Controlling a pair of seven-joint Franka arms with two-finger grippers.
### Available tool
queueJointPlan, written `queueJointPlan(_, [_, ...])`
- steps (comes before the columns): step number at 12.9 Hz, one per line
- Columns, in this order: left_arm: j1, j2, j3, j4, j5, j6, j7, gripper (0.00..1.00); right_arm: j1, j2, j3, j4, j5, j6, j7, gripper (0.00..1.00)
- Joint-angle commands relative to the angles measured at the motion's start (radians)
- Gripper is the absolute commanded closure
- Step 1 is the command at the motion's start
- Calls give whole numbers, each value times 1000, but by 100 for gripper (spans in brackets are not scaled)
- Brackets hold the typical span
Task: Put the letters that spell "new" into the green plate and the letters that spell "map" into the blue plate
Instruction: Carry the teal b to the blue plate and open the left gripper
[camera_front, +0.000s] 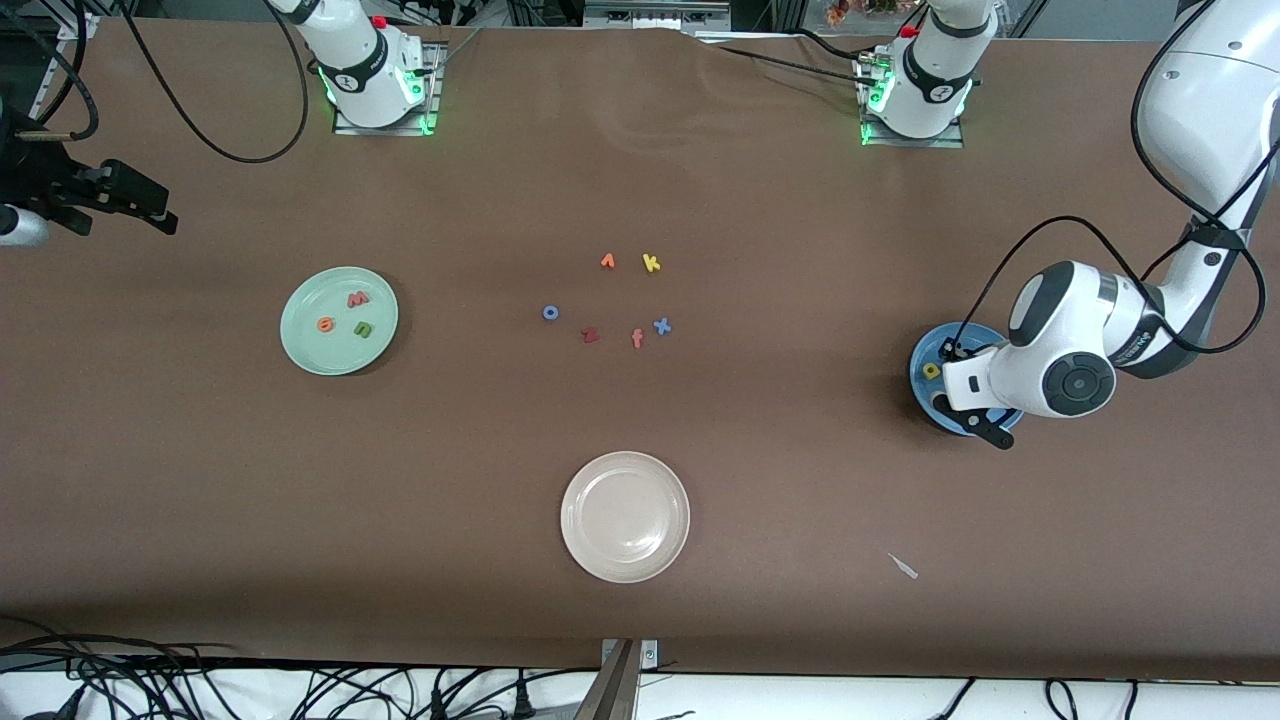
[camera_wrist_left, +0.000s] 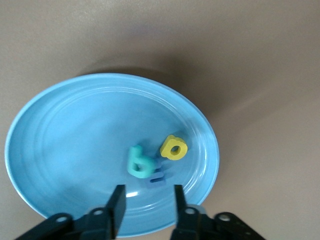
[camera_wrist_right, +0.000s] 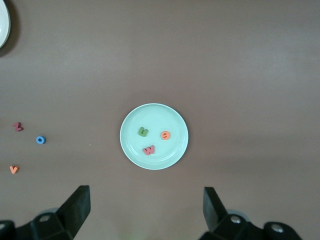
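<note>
Left arm comes from its base, elbow bent out at the left arm's end of the desk, forearm folded in, wrist pointing down. Left hand (camera_front: 985, 425) hangs low over the blue plate (camera_front: 925, 352), fingers (camera_wrist_left: 118, 202) parted a little, nothing between them. Right arm waits up at the right arm's end, mostly out of the front view. Right hand (camera_wrist_right: 145, 210) sits high over the desk, fingers spread wide, empty.
</note>
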Motion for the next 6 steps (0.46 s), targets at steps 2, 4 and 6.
queueJointPlan(2, [-14, -12, -11, 100, 3, -117, 16, 0, -6, -4, 3, -2, -1, -3, 4, 0])
queueJointPlan(4, [-14, -13, -14, 167, 1, -209, 18, 0, -6, -4, 3, -2, -1, -3, 4, 0])
queueJointPlan(6, [-11, -19, -14, 197, 1, -265, 16, 0, -6, -4, 3, -2, -1, -3, 4, 0])
